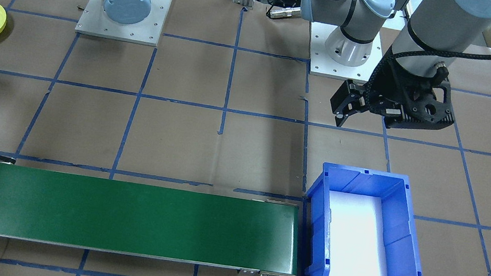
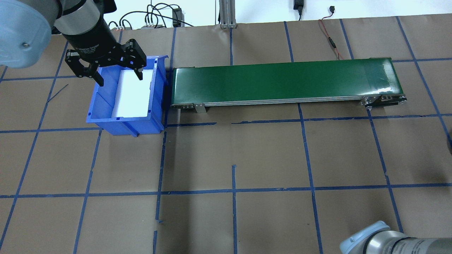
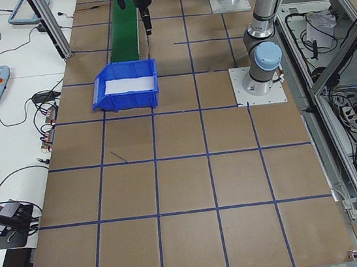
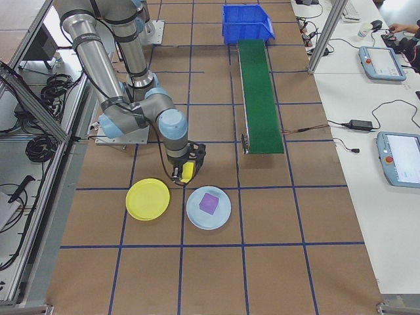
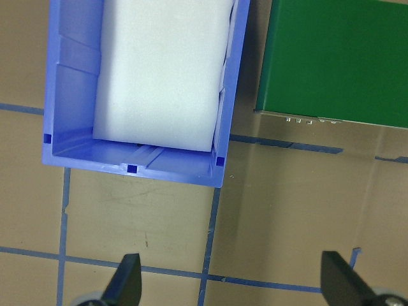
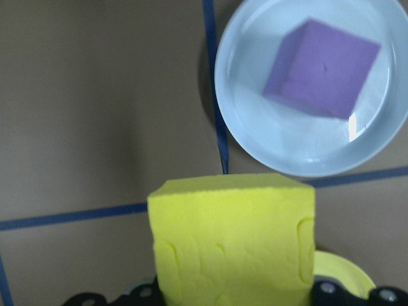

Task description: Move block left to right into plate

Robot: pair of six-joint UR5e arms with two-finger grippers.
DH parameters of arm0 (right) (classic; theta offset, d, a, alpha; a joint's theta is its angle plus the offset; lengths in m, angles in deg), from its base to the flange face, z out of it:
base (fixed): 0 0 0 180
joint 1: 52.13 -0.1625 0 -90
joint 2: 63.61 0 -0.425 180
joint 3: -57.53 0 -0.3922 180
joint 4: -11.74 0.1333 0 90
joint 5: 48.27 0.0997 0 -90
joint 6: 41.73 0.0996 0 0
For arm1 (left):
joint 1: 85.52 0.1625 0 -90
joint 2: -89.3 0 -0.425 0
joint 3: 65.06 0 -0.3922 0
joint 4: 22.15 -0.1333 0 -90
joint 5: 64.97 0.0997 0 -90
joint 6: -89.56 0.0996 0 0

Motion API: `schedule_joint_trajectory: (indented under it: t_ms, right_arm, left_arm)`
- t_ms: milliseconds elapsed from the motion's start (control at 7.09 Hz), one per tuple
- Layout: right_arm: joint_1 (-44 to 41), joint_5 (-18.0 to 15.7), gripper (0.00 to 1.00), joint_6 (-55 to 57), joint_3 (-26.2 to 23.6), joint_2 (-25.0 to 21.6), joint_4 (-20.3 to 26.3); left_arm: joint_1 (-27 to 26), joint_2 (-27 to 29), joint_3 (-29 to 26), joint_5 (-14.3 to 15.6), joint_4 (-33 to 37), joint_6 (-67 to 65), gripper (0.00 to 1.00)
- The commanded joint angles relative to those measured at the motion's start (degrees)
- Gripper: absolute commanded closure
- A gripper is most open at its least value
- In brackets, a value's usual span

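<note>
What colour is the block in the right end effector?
Yellow block; the right wrist-mounted view shows it best.

Silver arms, blue caps, black hands

Lighting is bright, even, overhead. White foam in the bin (image 1: 400, 239) is overexposed. Glare marks the belt (image 2: 379, 76) and the pale plate (image 6: 357, 127). The yellow block (image 6: 233, 239) appears slightly soft.

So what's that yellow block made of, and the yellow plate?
The block looks like soft foam: matte, finely pitted, with dents where the right gripper squeezes it. The plate looks like smooth plastic, plain yellow with a raised rim; I can't be sure from looks alone.
</note>
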Motion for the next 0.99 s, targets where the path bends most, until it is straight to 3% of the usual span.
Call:
schedule_joint_trajectory:
  t_ms: [0, 141, 282, 423, 847]
  right_arm:
    - [12.39, 3.95, 0.66, -5.85, -4.72, 0.26, -0.6]
    - [12.95, 4.76, 0.53, -5.96, -4.64, 1.91, -1.64]
    - [13.04, 4.51, 0.15, -5.96, -4.03, 5.06, -3.22]
    - [13.04, 3.64, 0.0, -5.7, -3.85, 5.88, -3.67]
    - [11.04, 4.42, 0.0, -5.26, 0.52, 4.92, -1.66]
  left_arm:
    - [0.01, -0.09, -0.03, -0.02, 0.0, 0.04, 0.0]
    - [0.01, 0.0, -0.03, -0.02, -0.17, 0.04, 0.0]
    - [0.01, 0.0, 0.05, 0.06, -0.26, 0.04, 0.0]
    - [0.01, 0.0, -0.03, 0.15, -0.26, -0.05, 0.0]
    - [-0.17, -0.18, -0.21, 0.15, -0.61, -0.05, 0.0]
